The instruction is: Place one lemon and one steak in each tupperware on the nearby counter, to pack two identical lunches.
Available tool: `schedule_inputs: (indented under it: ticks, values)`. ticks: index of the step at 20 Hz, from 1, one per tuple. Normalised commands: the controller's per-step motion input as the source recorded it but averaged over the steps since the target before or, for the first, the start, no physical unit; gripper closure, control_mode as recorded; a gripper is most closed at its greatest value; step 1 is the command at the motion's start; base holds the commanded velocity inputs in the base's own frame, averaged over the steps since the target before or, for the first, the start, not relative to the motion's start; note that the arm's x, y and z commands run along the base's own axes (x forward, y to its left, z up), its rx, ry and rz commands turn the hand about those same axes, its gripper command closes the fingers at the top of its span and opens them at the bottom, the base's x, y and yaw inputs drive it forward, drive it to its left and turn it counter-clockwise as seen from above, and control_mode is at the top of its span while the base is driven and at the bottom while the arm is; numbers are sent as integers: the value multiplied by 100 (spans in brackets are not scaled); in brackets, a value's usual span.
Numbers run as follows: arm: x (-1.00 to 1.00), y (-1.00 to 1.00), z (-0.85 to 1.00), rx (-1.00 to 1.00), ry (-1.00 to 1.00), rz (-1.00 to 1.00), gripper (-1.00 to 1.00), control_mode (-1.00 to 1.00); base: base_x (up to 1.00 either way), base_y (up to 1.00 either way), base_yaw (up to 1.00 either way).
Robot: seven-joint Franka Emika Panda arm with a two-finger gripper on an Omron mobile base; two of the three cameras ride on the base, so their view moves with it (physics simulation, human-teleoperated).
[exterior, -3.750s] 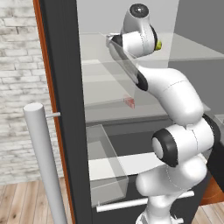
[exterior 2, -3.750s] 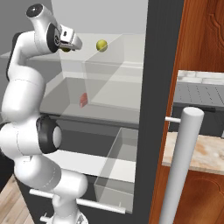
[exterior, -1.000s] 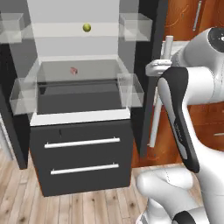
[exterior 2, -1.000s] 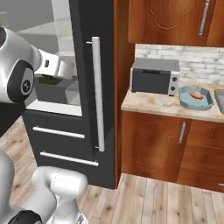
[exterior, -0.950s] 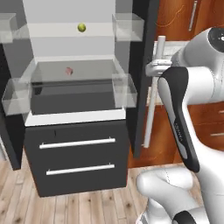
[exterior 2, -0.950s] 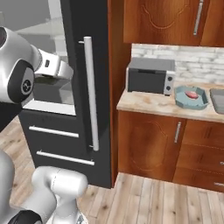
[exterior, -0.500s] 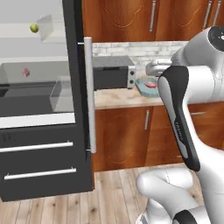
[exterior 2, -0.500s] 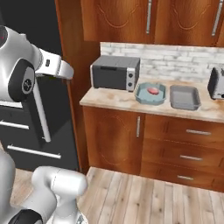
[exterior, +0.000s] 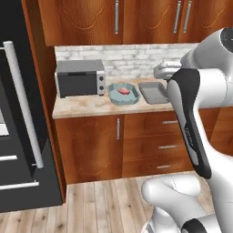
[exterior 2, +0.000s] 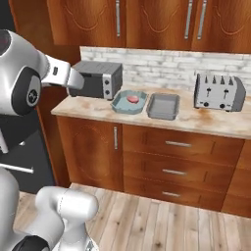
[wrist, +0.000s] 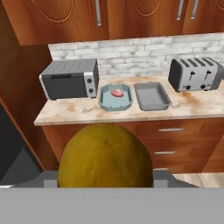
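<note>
Swung with the base since a second ago, away from the open fridge and round to face the counter (exterior 2: pixel 196 125); fridge shelves gone from both base views, worktop and cabinets come in. Clenched on a dull yellow lemon (wrist: pixel 105 155), seen huge and close in the hand view, sitting right in the gripper (wrist: pixel 105 181), well short of the worktop. Farther out, two trays side by side: the bluish tupperware (wrist: pixel 105 103) with one steak (wrist: pixel 117 92) already in it, and the greyer tupperware (wrist: pixel 151 97) just beside it, bare as far as can be told. Beyond those, a toaster oven (wrist: pixel 70 79) to one side and a toaster (wrist: pixel 193 74) to the other. By the look of things, roughly a quarter done: one steak placed, one lemon in hand and on its way. Left to do, judging from here: dropping this lemon into a tray, then fetching a second steak and a second lemon for the other lunch.
</note>
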Motion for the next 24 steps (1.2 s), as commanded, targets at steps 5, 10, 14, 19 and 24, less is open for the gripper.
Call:
schedule_inputs:
  ticks: [5,10,14,19,24]
  values:
    - [0,0,0,0,0,0,100,100,85,-21,0]
    - [0,0,0,0,0,0,100,100,94,0,0]
    - [0,0,0,0,0,0,100,100,81,0,0]
    - [0,0,0,0,0,0,100,100,60,0,0]
    - [-7,0,-14,0,0,0,100,-100,5,0,0]
